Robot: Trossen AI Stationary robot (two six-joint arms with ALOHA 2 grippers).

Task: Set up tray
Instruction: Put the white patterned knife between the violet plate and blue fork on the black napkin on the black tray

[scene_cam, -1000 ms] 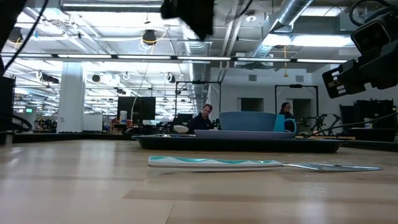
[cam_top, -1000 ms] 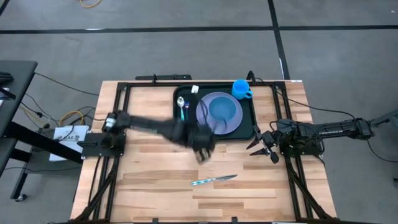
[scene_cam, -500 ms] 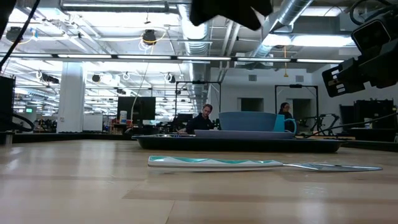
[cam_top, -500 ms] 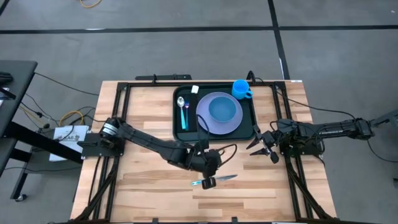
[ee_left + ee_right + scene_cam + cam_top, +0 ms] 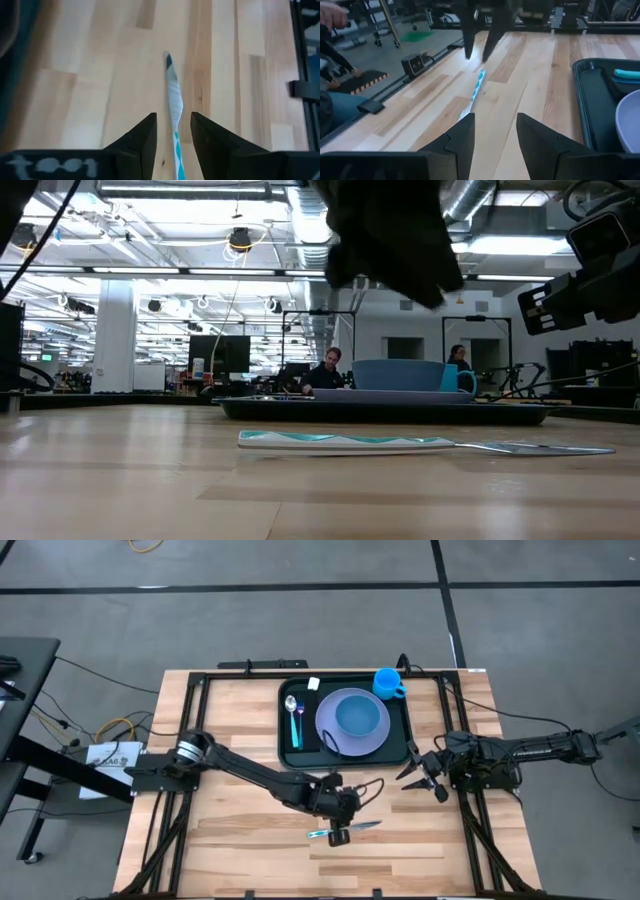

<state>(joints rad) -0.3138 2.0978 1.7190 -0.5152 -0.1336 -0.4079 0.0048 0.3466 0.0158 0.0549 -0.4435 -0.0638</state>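
A knife [image 5: 345, 830] with a teal-and-white handle lies flat on the wood, near the table's near edge, blade toward the right. My left gripper [image 5: 338, 833] hangs open over its handle end. In the left wrist view the knife [image 5: 173, 100] runs between the two fingers [image 5: 145, 137]. The low view shows the left gripper [image 5: 390, 250] well above the knife [image 5: 400, 444]. The dark green tray [image 5: 284, 740] sits at the far middle and holds a lavender plate [image 5: 340, 735] with a blue bowl [image 5: 360, 715], a blue cup [image 5: 388, 683], a spoon [image 5: 290, 703] and a teal-handled utensil [image 5: 296, 727]. My right gripper [image 5: 415, 772] waits open at the table's right side.
Black frame rails [image 5: 195, 720] run along the table's left, right and far sides. Bare wood [image 5: 240, 840] lies between the tray and the near edge around the knife. The right wrist view shows the tray's corner [image 5: 585, 95] and the knife [image 5: 475, 92] farther off. A person [image 5: 325, 370] sits in the room beyond.
My left gripper has swung from beside the tray's near edge toward the table's near edge, moved over the knife's handle end, and come down toward it. The knife has not moved.
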